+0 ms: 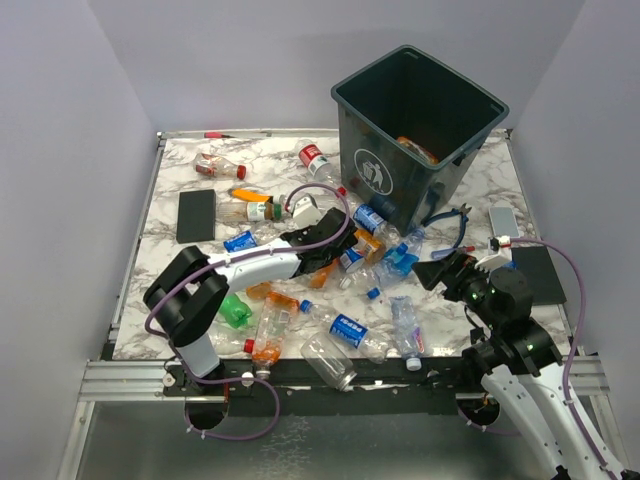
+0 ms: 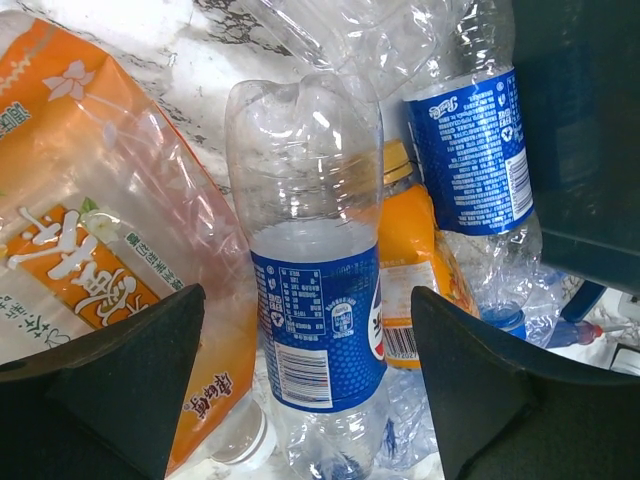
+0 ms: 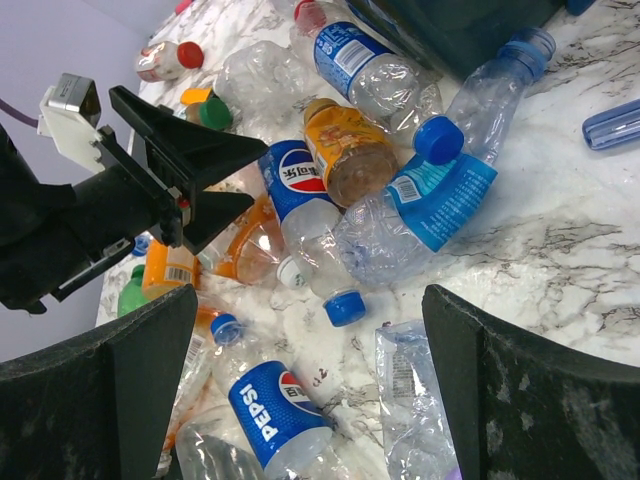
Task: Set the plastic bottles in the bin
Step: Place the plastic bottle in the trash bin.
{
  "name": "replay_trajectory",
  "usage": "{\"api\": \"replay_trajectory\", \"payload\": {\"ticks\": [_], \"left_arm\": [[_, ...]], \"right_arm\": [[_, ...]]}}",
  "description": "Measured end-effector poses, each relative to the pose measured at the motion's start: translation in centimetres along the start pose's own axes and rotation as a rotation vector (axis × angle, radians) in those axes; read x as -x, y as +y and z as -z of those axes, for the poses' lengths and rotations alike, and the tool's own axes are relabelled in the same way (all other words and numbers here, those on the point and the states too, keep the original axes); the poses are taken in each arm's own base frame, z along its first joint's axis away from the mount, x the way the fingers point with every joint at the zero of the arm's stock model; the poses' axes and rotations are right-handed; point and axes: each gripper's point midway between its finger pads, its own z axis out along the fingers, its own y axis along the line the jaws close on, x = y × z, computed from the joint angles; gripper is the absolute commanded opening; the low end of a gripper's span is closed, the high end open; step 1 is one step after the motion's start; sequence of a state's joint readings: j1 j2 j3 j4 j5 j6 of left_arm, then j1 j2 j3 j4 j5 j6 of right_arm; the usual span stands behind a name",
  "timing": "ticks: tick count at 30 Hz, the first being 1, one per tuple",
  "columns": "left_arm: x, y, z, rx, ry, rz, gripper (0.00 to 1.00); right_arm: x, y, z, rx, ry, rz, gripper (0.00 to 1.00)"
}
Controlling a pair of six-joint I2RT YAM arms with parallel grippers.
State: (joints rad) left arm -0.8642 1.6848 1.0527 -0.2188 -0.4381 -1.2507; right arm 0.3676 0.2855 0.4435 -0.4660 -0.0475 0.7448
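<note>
Several plastic bottles lie in a heap on the marble table in front of the bin [image 1: 415, 130]. An orange bottle [image 1: 418, 150] lies inside the bin. My left gripper [image 1: 338, 232] is open over the heap. In the left wrist view [image 2: 305, 330] its fingers stand on either side of a clear blue-labelled bottle [image 2: 315, 300], apart from it. An orange-labelled bottle [image 2: 90, 250] lies to its right. My right gripper [image 1: 438, 272] is open and empty. In the right wrist view [image 3: 310, 380] it hangs above a Pepsi bottle [image 3: 270, 415] and a crushed clear one [image 3: 415, 390].
A flat black pad [image 1: 196, 215] lies at the left and another [image 1: 540, 272] at the right by the right arm. Blue-handled pliers [image 1: 455, 222] and a grey box [image 1: 503, 222] lie right of the bin. More bottles [image 1: 215, 165] lie far left.
</note>
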Motion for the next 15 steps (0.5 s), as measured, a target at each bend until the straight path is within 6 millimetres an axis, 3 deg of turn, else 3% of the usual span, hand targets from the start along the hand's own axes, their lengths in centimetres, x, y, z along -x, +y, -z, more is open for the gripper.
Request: {"api": "replay_trajectory", "payload": {"ticks": [4,7,12,15], "left_arm": [[0.4,0.4,0.2,0.016,-0.018,-0.014,0.89],[1.0,1.8,0.6,0.053,-0.031,-0.036,0.9],[3.8,5.0,2.3,0.118,-0.087,-0.039,0.93],[6.0,4.6,4.3,0.092,-0.141,-0.029,0.93]], "right_arm": [[0.0,0.0,0.0,0.0,0.0,0.0,0.98],[0.0,0.0,0.0,0.0,0.0,0.0,0.98],[0.0,0.0,0.0,-0.001,0.0,0.0,0.98],[0.0,0.0,0.0,-0.001,0.0,0.001,0.98]]}}
